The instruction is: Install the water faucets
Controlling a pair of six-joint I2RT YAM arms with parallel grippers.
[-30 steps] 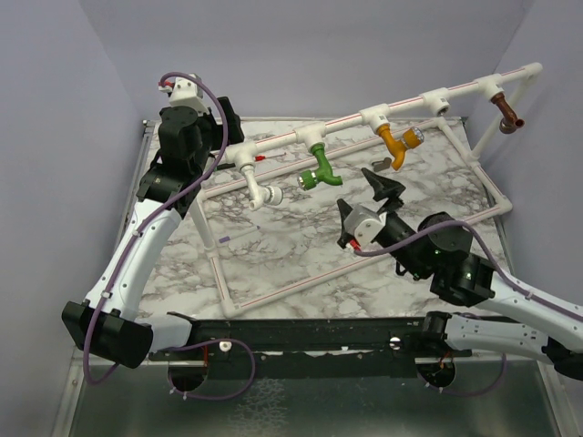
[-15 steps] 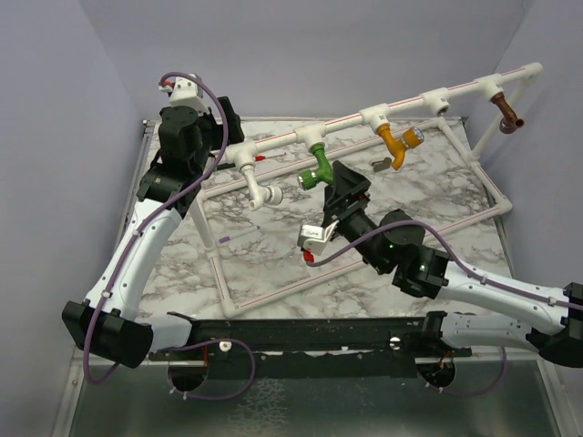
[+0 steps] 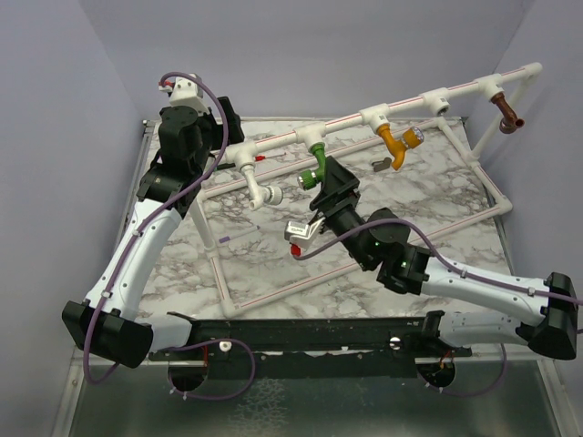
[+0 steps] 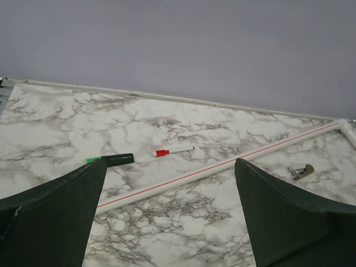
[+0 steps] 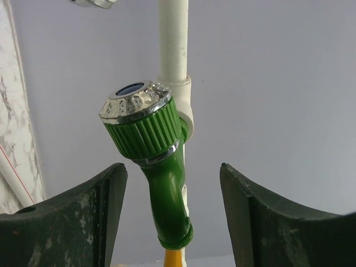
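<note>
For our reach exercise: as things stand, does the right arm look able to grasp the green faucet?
Probably yes: the right gripper stands open with the green faucet between its fingers, a gap showing on each side and nothing else in the way.

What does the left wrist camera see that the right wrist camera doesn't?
Only the left wrist camera shows a red-capped pen, a green-and-black marker and a small metal piece, all lying on the table. Only the right wrist camera shows the green tap with its silver end up close. It is attached to a white pipe and sits untouched inside the open right hand. Both show some marble tabletop, the plain wall and a red-striped pipe.
</note>
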